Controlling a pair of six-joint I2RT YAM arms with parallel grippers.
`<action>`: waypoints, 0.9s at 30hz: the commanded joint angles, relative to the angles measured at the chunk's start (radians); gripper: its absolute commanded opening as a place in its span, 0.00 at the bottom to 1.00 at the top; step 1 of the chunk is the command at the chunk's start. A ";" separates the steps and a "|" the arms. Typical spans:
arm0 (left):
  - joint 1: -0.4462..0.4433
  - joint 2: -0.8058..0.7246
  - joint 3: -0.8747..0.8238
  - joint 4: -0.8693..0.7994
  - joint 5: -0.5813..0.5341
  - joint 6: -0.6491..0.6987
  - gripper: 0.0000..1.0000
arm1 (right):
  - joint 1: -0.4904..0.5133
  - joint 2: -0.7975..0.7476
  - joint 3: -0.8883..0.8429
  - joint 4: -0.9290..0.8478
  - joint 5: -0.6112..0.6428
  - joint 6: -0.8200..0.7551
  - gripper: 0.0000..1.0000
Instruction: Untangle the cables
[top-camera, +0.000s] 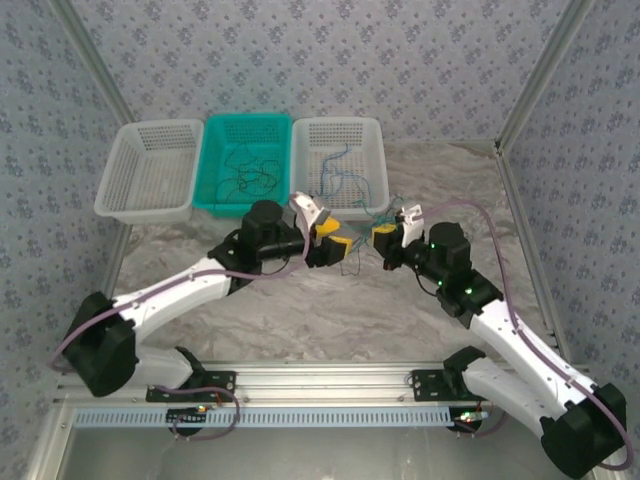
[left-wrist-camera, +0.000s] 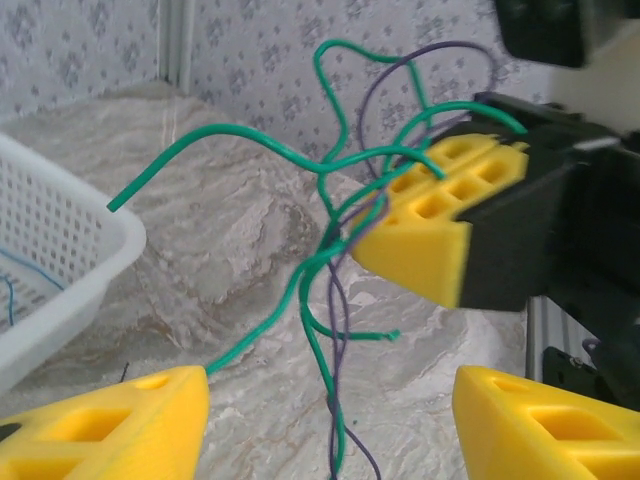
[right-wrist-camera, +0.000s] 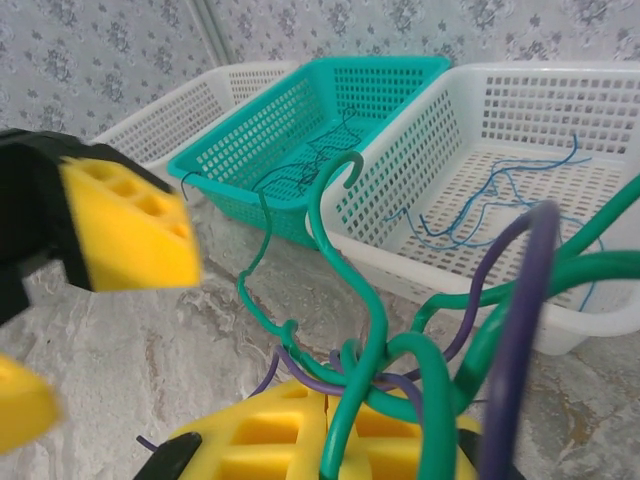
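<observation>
A tangle of thin green and purple cables (top-camera: 362, 238) hangs between my two grippers above the table. My right gripper (right-wrist-camera: 326, 410) is shut on the knot of green and purple strands (right-wrist-camera: 376, 320), which loop up in front of its camera. In the left wrist view the right gripper's yellow fingers (left-wrist-camera: 440, 215) pinch the bundle from the upper right. My left gripper (left-wrist-camera: 330, 385) is open, and the twisted green and purple strands (left-wrist-camera: 324, 369) hang down between its wide-set yellow fingers (left-wrist-camera: 110, 425). One green strand runs down past its left finger. From above, both grippers (top-camera: 338, 245) (top-camera: 384, 238) nearly meet.
Three baskets stand in a row at the back: a white one (top-camera: 150, 170), a teal one (top-camera: 245, 125) holding dark cables, and a white one (top-camera: 340, 130) holding blue cables (right-wrist-camera: 500, 200). Patterned walls and metal frame posts enclose the marbled table (top-camera: 300, 320).
</observation>
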 joint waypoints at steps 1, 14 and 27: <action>-0.005 0.062 0.080 0.046 -0.007 -0.156 0.61 | 0.014 0.022 0.044 0.005 -0.005 0.011 0.00; -0.004 0.156 0.130 0.073 0.099 -0.240 0.29 | 0.025 0.046 0.039 0.002 0.050 0.038 0.00; -0.004 0.225 0.145 0.109 0.132 -0.277 0.36 | 0.026 0.042 0.034 0.017 0.046 0.057 0.00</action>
